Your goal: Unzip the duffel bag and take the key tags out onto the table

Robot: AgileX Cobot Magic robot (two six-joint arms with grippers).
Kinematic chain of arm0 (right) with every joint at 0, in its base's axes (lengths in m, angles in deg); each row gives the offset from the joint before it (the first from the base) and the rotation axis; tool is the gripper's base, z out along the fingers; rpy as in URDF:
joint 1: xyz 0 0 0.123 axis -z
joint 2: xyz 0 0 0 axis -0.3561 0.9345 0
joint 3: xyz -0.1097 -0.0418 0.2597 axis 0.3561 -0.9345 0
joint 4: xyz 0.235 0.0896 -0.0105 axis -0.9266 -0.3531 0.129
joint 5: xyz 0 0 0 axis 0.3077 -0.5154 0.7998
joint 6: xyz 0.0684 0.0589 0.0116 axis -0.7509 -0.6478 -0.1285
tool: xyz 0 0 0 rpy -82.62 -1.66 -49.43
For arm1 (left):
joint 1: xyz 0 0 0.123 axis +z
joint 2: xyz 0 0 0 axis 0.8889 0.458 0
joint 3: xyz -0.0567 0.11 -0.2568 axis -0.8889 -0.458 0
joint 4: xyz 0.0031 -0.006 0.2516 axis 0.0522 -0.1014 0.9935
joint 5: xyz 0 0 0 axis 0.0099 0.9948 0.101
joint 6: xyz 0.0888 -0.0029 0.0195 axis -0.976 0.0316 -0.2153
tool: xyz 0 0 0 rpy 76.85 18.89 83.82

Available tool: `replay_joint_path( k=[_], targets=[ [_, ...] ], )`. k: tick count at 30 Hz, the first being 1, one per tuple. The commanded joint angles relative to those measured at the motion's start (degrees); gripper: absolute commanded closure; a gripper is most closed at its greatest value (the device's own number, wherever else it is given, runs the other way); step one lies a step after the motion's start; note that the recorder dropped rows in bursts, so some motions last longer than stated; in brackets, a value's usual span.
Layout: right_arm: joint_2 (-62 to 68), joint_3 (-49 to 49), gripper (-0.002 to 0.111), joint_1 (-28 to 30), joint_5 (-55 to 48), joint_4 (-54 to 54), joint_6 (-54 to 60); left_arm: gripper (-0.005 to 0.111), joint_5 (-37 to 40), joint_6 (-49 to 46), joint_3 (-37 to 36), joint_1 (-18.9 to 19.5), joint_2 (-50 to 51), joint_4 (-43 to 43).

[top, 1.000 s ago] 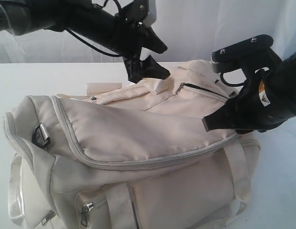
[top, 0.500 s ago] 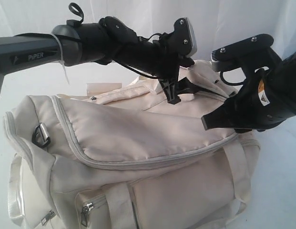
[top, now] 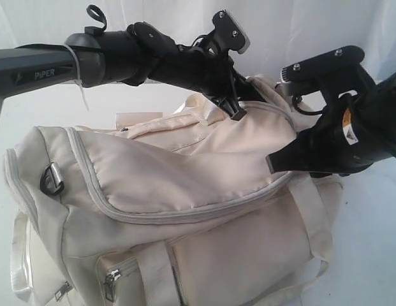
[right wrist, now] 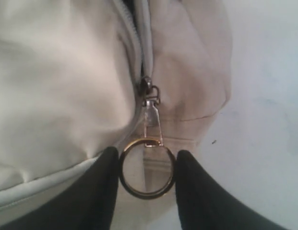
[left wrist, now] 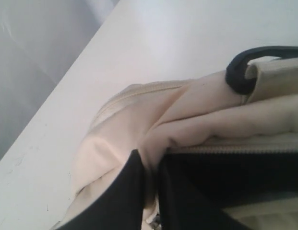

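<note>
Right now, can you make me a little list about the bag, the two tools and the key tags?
bag: cream duffel bag lying on the white table
zipper: looks shut along the front flap
left tool: pinching a fold of fabric at the bag's top
right tool: holding the zipper's metal pull ring
key tags: none in sight in any view
</note>
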Motion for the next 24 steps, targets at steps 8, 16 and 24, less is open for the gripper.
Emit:
replay_joint_path(
  k=[8, 16, 24],
  targets=[
    [-3.7, -4.2, 0.108, 0.3, 1.5, -4.7, -0.1, 0.106, -4.7, 1.4, 0.4, 1.6, -0.1, 2.1],
    [-9.0, -5.5, 0.108, 0.3, 2.0, -8.2, 1.8, 0.106, -5.0, 1.4, 0.4, 1.6, -0.1, 2.2],
    [-10.3, -11.0, 0.108, 0.3, 7.9, -13.0, 2.8, 0.106, -5.0, 2.5, 0.4, 1.6, -0.1, 2.2]
  ],
)
